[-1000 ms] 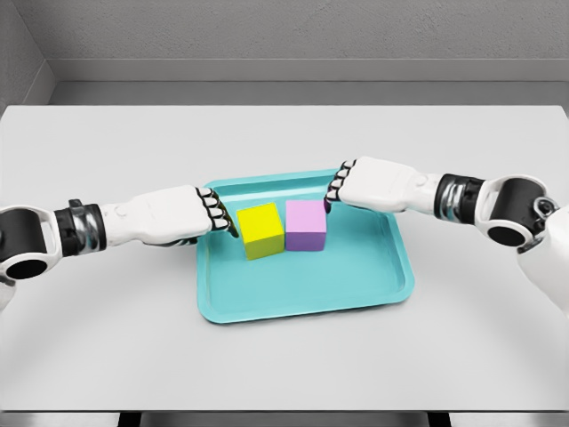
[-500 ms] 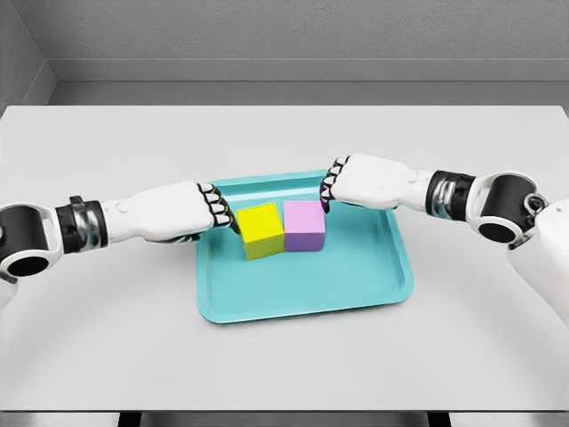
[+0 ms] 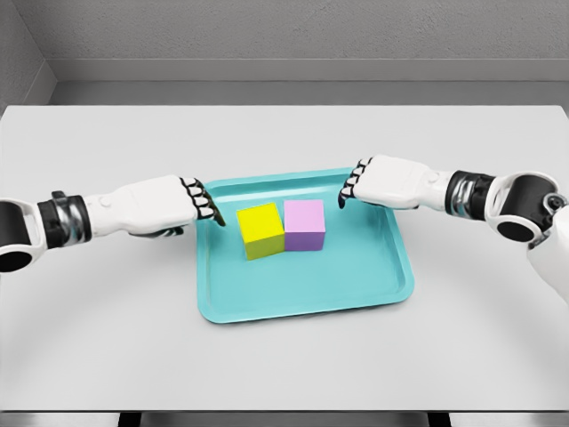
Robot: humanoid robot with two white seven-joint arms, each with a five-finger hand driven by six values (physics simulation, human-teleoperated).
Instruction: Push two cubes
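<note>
1. The yellow cube [image 3: 260, 229] and the purple cube [image 3: 305, 224] are seen touching, side by side in the teal tray [image 3: 391, 276].
2. The left hand [image 3: 158, 205] is curled, holding nothing, beside the tray's left rim.
3. The right hand [image 3: 384, 181] is curled, empty, apart from the purple cube.

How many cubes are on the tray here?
2: a yellow cube left of centre on the teal tray, and a purple cube touching its right side. None appear hidden.

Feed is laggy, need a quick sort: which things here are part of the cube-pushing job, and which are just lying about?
Job:
yellow cube and purple cube, touching, on the teal tray
left robot hand, curled, apart from the yellow cube
right robot hand, curled, apart from the purple cube

Lying about:
nothing loose; only the white table
</note>
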